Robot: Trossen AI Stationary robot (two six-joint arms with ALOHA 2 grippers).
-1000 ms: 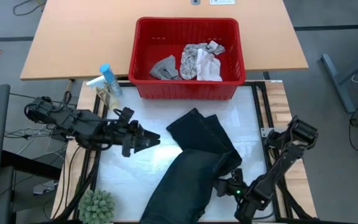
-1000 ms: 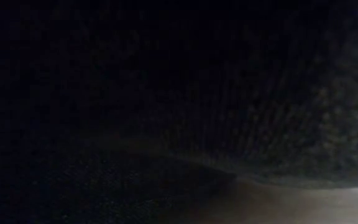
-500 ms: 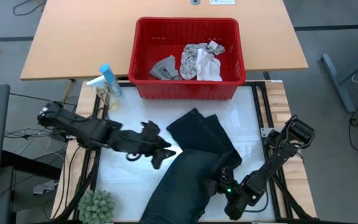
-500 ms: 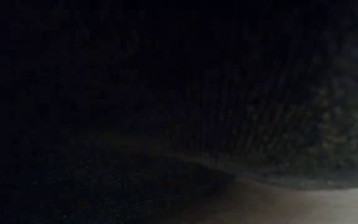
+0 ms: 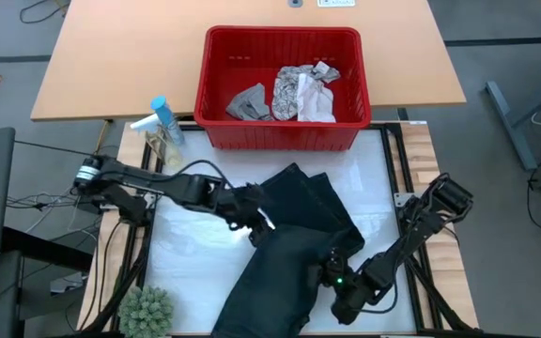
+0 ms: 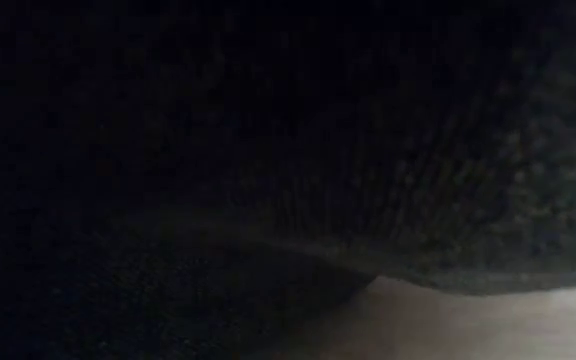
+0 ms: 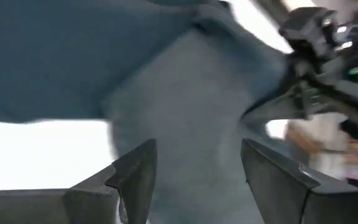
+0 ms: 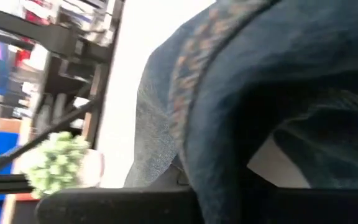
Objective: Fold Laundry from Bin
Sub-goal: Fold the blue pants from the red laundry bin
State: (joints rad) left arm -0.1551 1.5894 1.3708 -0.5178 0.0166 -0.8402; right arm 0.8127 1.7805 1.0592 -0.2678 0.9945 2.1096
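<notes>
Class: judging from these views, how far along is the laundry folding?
Done: the dark garment is out of the bin and lies on the table. In hand: the right gripper is shut on the garment's edge; the open left gripper is at its other side. Left: folding it, then the patterned cloth and others in the bin.

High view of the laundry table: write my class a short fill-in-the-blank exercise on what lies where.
1. The dark garment lies spread on the ____ mat, outside the basket.
2. The leaf-patterned cloth lies inside the ____ bin.
3. The right gripper is ____ on the dark garment.
4. The spray bottle stands beside the bin's ____ end.

Missing words: white; red; shut; left
</notes>
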